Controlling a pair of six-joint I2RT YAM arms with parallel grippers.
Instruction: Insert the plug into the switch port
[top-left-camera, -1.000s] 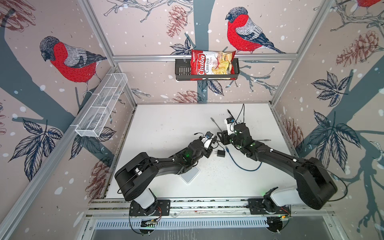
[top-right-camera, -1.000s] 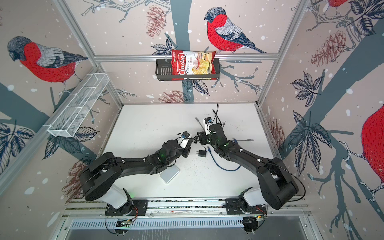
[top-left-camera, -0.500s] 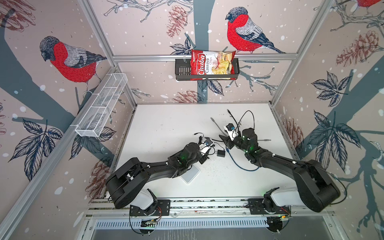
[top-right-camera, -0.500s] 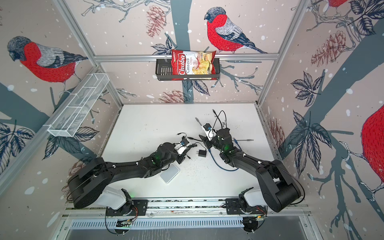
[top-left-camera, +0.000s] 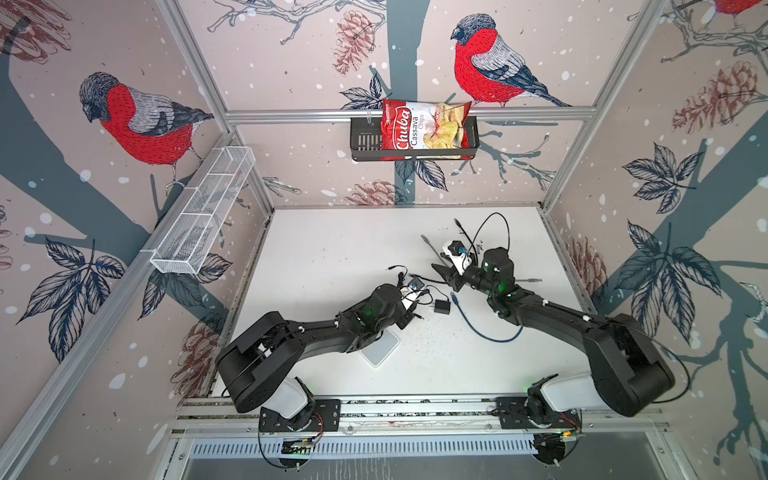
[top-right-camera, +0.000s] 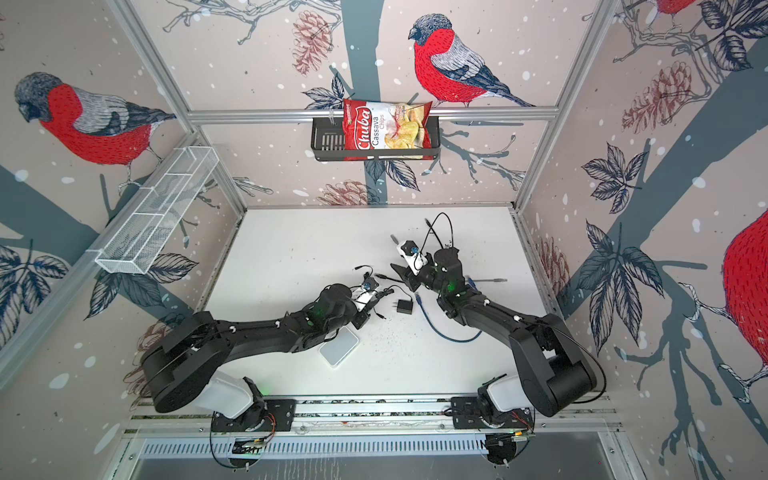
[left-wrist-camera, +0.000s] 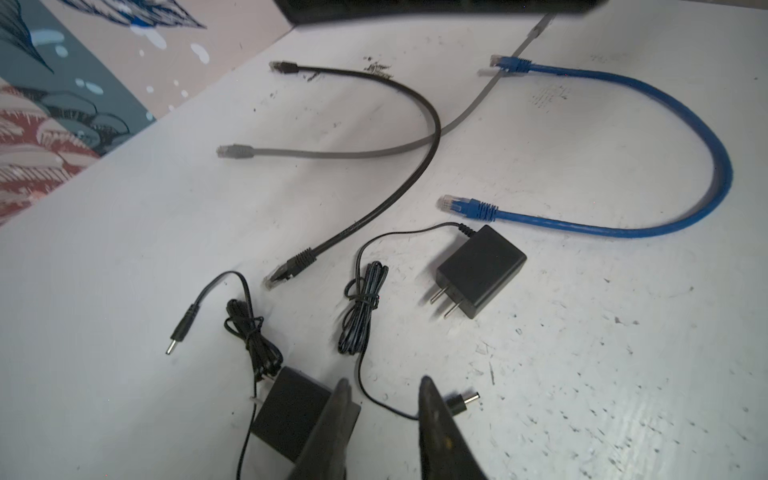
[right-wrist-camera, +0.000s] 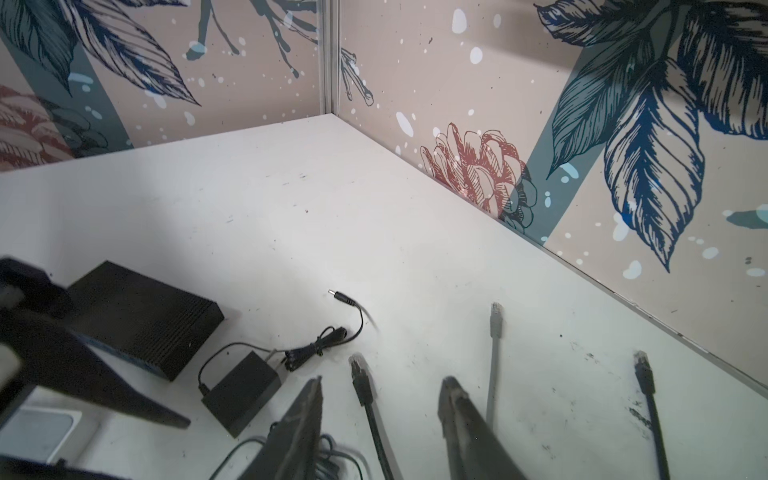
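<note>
The right gripper (right-wrist-camera: 382, 380) is hanging high, its jaws standing apart astride the black Ethernet plug (right-wrist-camera: 358, 370), which is lying unclamped on the surface (right-wrist-camera: 291, 208), right of centre. The left gripper (left-wrist-camera: 384, 380) is holding nothing: its jaws are gaping over the thin adapter cord (left-wrist-camera: 360, 365), with the barrel plug (left-wrist-camera: 467, 401) just beside one finger. The black switch (right-wrist-camera: 141, 316) is sitting left of the Ethernet plug. The right jaws should probably be closing squarely on the plug's boot, leaving its tip free for a port; the ports themselves are not showing.
</note>
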